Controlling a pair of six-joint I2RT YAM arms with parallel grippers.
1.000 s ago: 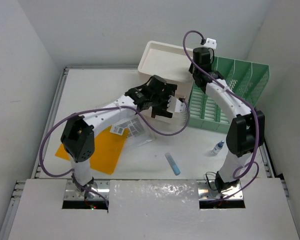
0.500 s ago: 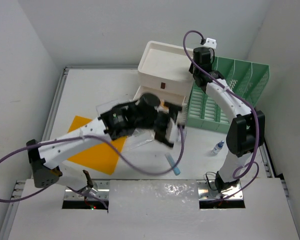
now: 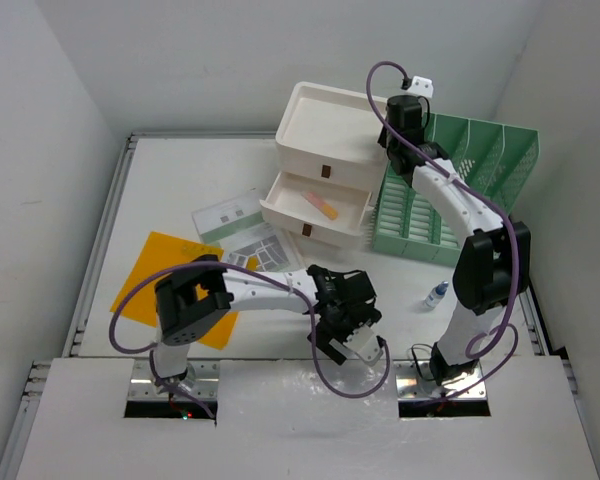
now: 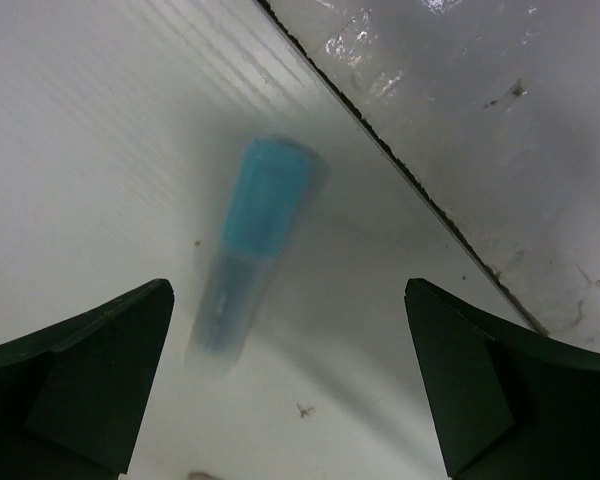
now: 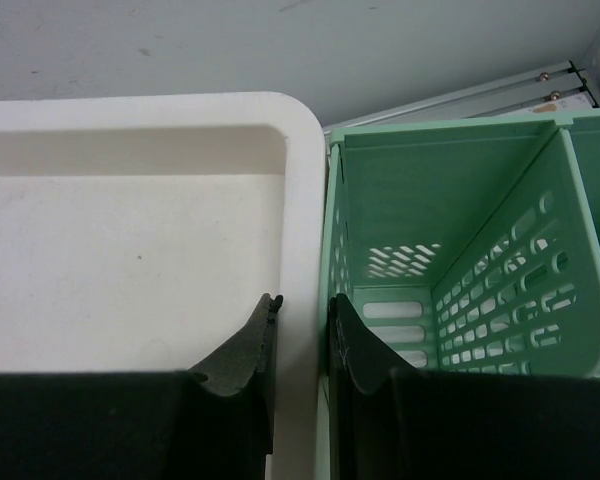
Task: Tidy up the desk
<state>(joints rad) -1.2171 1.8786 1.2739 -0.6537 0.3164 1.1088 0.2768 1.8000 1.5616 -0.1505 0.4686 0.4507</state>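
left fingers [image 4: 80,385] spread wide, right fingers [image 5: 242,352] pinched close

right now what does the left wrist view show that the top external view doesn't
Only the left wrist view: a blue-capped tube lying on the desk between the open fingers of the left gripper; from above, the gripper hides it. Only the top external view: the drawer box with one open drawer holding a pink item, the green file rack, orange sheet, papers, small bottle. Both: the left gripper and the white desk.
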